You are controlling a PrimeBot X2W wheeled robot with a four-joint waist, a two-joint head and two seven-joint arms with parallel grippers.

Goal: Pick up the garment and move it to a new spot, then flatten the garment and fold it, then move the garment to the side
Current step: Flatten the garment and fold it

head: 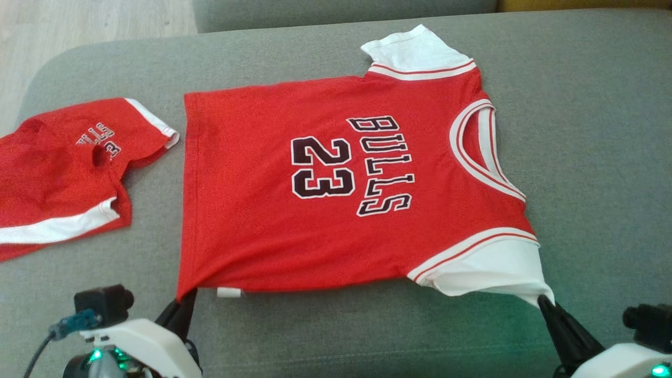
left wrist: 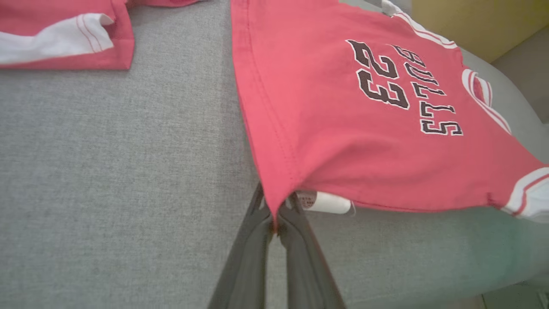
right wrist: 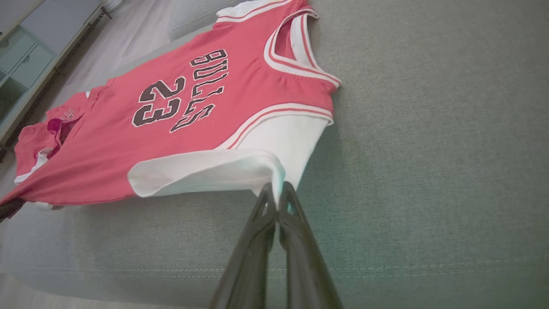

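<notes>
The garment (head: pixel 252 210) is a red jersey with white sleeves and "BULLS 23" in dark letters, spread flat on a grey cushion, neck to the right. My left gripper (head: pixel 184 302) is shut on its near hem corner, seen close in the left wrist view where the garment (left wrist: pixel 343 128) meets the left gripper (left wrist: pixel 274 214). My right gripper (head: pixel 543 302) is shut on the tip of the near white sleeve. In the right wrist view the garment (right wrist: pixel 180 128) stretches away from the right gripper (right wrist: pixel 278 193), its pinched edge lifted slightly off the cushion.
A second red garment with white bands (head: pixel 58 173) lies crumpled at the left end of the grey cushion (head: pixel 593 157). Bare cushion extends to the right of the jersey. Wooden floor (head: pixel 79 26) shows beyond the far left; a pale cabinet (right wrist: pixel 25 56) stands on it.
</notes>
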